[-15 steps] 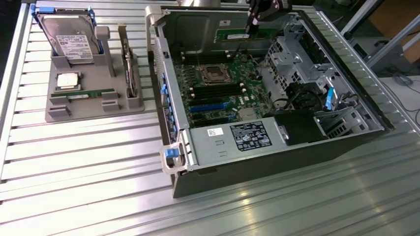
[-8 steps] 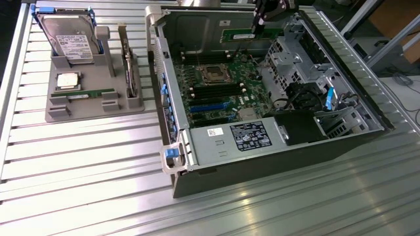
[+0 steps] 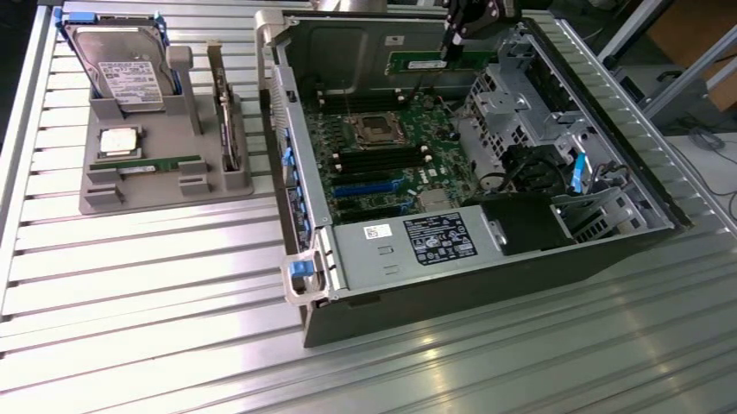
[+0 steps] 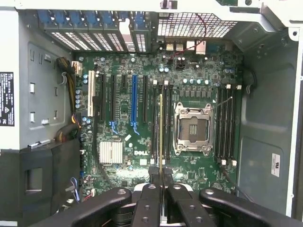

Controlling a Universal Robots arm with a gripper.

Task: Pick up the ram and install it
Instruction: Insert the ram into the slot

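The tool (image 3: 453,45) is closed narrow on the ram (image 3: 422,62), pinching its upper long edge near the middle, probably so the stick hangs level and doesn't tip at either end. It hangs over the open PC case (image 3: 645,185), which lies on its side on the ribbed tabletop (image 3: 173,293) w/ the open face up, so the motherboard (image 3: 398,172) can be reached from above.

In the wrist view the ram (image 4: 161,135) is seen edge-on, a thin line running from the tool (image 4: 161,173) out over the black slots (image 4: 155,118) just beside the CPU socket (image 4: 193,128). It runs parallel to them w/ the contact edge facing the board, which is the orientation a slot needs. It looks above the slots and not seated (can't tell if it touches).

Appearance: long, narrow, thin green board; in the exterior view its flat face shows green w/ small dark chips, details too fine to read.

A second stick (image 3: 155,164) of the same kind stands on edge in the grey holder (image 3: 116,203), well apart from the case, its top edge up and free for a pinch from above.
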